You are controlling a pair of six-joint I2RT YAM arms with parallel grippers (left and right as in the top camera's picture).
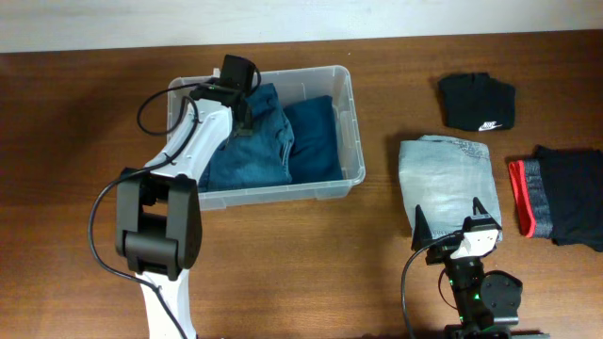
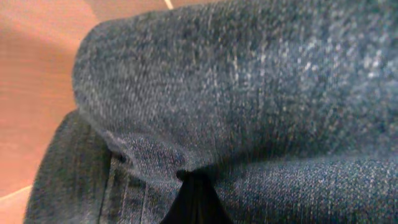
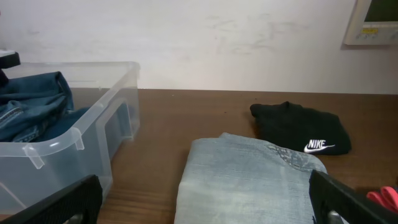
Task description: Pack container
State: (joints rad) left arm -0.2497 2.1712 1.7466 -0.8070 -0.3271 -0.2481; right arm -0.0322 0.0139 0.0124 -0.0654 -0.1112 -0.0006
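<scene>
Clear plastic rectangular container [image 1: 283, 194] sits upper centre-left on the worktop [image 1: 75, 141]. Left claw [image 1: 243, 121] is closed tight against the folded dark-blue jeans [image 1: 259, 151] inside. Whether cloth is pinched I cannot tell — if so, lifting would drag them unfolded. Right claw [image 1: 449, 217] gapes wide, empty.

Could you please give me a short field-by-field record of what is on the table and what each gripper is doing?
container: clear plastic bin, left half of the table
in container: dark blue jeans; blue folded garment beside them
left gripper: shut, down in the bin against the dark blue jeans
right gripper: open, at the near edge of the light-wash jeans
outside container: light-wash jeans; black Nike garment; dark garment with a red band
</scene>
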